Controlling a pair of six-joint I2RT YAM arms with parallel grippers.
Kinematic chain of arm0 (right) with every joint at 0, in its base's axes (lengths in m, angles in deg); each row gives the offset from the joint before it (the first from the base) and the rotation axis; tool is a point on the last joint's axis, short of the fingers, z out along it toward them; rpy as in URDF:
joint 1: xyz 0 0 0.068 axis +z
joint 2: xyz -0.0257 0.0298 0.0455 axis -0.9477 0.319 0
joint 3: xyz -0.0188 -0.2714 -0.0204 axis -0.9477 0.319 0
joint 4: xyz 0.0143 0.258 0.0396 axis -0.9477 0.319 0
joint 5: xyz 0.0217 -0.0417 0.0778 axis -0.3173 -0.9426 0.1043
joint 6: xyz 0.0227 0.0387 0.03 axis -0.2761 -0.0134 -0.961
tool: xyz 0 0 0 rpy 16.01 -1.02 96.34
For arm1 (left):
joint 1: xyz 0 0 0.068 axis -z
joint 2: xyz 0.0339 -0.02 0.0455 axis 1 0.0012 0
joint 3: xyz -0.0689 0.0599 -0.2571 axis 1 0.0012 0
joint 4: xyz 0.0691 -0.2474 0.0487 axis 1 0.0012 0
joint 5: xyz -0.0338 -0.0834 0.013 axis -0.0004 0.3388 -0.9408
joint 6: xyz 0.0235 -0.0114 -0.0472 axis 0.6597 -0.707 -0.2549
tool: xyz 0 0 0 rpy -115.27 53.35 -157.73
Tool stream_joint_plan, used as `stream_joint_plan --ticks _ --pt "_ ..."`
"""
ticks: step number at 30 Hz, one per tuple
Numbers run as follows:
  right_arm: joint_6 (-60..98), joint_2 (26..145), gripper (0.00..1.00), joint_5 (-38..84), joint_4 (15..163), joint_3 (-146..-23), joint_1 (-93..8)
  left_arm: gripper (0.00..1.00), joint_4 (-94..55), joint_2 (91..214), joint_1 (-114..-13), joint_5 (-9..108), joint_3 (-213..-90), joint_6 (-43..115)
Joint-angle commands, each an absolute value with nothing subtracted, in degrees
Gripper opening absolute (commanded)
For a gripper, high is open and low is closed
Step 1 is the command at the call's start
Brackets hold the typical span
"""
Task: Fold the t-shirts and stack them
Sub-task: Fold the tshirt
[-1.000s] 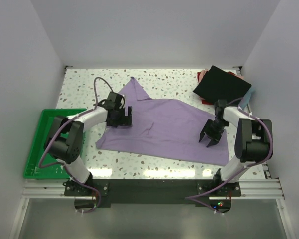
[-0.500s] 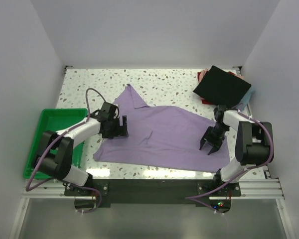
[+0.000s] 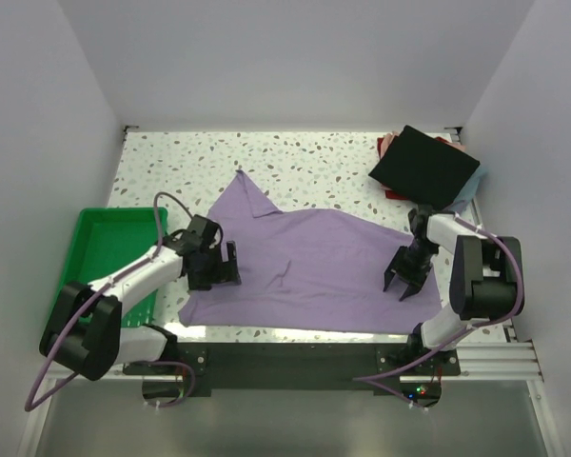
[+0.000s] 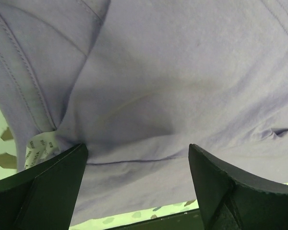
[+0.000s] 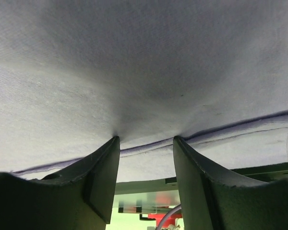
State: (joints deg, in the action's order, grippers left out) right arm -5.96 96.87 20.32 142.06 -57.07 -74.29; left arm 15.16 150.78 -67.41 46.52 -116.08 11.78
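The large lavender t-shirt (image 3: 309, 262) lies spread on the speckled table near its front edge, one corner pointing back (image 3: 240, 177). My left gripper (image 3: 225, 268) is open and its fingertips press down on the shirt's left part. In the left wrist view (image 4: 138, 148) the cloth (image 4: 173, 72) fills the frame and a white label (image 4: 38, 146) shows by the left finger. My right gripper (image 3: 403, 284) is open, fingertips pressed on the shirt's right part (image 5: 145, 140). Folded black (image 3: 423, 167), red/pink (image 3: 388, 148) and light blue (image 3: 472, 188) tees are stacked at the back right.
A green plastic tray (image 3: 100, 249) stands at the left, beside the left arm. The shirt's front hem lies close to the table's front edge (image 3: 295, 330). White walls close in the table at the left, back and right.
Both grippers have moved toward the front edge, dragging the lavender shirt with them. The shirt has slid nearer and lies flatter. The stack at the back right has not moved.
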Motion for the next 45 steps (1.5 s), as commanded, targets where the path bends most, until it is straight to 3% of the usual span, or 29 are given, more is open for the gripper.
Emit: stream_joint_plan --ticks 1,11,17,25,30,45 --pt "-5.0 94.6 0.52 18.3 143.2 -56.6 -74.0 0.91 17.7 148.2 -65.4 47.5 -113.6 6.8" --pt "-2.9 93.9 0.53 18.2 144.4 -56.3 -74.0 0.92 19.8 143.1 -62.2 46.6 -110.2 1.3" --pt "-2.9 89.4 0.53 19.0 149.9 -63.7 -74.0 0.93 24.9 143.8 -62.3 43.3 -122.1 4.2" --pt "-2.9 90.4 0.54 15.1 147.9 -76.1 -74.5 0.99 22.7 155.7 -67.4 44.0 -145.2 13.5" --pt "-3.8 94.4 0.49 12.8 141.2 -78.4 -75.3 0.98 19.7 166.1 -71.2 48.3 -154.8 19.2" --pt "-3.9 103.2 0.42 10.3 127.2 -77.3 -81.9 0.96 15.2 177.5 -76.7 51.7 -163.3 20.4"
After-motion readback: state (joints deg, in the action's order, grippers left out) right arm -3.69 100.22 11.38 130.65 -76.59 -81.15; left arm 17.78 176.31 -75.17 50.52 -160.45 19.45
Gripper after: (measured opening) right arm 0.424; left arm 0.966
